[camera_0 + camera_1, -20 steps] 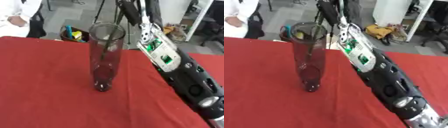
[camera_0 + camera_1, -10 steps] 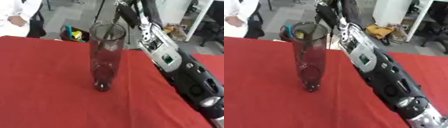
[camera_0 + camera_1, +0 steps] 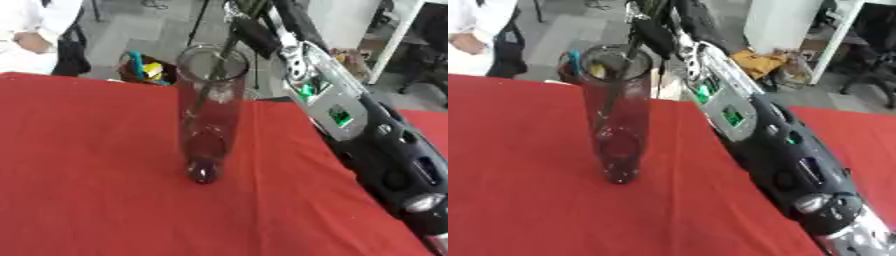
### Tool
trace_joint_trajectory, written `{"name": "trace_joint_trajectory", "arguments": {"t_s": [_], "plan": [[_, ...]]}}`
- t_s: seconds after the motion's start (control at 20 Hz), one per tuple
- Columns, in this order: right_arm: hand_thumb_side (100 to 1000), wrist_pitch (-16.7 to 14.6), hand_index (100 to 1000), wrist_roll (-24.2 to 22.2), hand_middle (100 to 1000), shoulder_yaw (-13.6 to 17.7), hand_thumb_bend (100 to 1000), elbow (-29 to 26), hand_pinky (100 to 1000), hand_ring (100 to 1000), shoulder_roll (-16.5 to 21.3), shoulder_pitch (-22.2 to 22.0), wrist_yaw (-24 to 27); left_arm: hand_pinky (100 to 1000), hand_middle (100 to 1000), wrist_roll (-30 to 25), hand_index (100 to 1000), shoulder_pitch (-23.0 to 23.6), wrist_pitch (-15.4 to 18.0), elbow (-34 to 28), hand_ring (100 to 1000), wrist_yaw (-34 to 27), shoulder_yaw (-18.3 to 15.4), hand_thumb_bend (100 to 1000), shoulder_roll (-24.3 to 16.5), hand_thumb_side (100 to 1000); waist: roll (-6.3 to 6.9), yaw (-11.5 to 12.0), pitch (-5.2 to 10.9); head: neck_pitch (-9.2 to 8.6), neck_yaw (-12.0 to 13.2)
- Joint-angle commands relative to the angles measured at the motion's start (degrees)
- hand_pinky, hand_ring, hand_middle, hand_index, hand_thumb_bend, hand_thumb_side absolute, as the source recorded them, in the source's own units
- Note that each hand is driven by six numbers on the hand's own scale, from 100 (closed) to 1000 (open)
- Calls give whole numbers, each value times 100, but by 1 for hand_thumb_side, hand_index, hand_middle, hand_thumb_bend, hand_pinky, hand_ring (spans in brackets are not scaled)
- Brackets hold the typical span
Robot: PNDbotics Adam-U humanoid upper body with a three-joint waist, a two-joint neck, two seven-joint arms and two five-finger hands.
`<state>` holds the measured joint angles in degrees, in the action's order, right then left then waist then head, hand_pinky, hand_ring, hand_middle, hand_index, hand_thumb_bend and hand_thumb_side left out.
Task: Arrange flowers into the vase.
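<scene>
You see a plain red cloth (image 3: 96,190) filling the lower frame. At centre, your clear glass vase (image 3: 208,117) shows a dark reddish tint toward its base, with a dark green stem (image 3: 214,75) inside. At right, your right arm (image 3: 798,165) is black with silver joints, a pale grey panel and small green patches.

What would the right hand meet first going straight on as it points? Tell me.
Probably nothing close: the right hand sits just above the vase's open mouth, pointing about level above the dark stem that enters the glass. Depth is unclear; it could pass just behind.
</scene>
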<state>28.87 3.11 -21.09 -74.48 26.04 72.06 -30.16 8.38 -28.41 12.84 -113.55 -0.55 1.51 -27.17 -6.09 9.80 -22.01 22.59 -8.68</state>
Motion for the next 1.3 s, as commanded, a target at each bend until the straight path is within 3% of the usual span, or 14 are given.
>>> {"name": "trace_joint_trajectory", "arguments": {"t_s": [0.05,1.2,1.25,1.3], "plan": [[1000,5,620,-275,602,121,100,-135,690,809,173,144,-57,745,838,-5,874,-56,-4,-104,882,-21,-76,100,-96,1000,54,-20,171,-17,6],[1000,-68,680,-1182,638,143,100,-476,710,833,421,48,-269,744,839,18,872,-27,-9,-104,882,-24,-92,100,-96,1000,73,-83,205,-11,25],[1000,-90,809,-1212,730,108,100,-466,753,893,434,13,-253,744,839,17,871,-27,-11,-104,882,-24,-90,100,-95,1000,74,-85,206,-13,25],[1000,-145,819,-1271,739,18,100,-453,756,899,464,-31,-214,744,839,16,871,-24,-13,-104,882,-24,-90,100,-93,1000,78,-88,210,-10,24]]}}
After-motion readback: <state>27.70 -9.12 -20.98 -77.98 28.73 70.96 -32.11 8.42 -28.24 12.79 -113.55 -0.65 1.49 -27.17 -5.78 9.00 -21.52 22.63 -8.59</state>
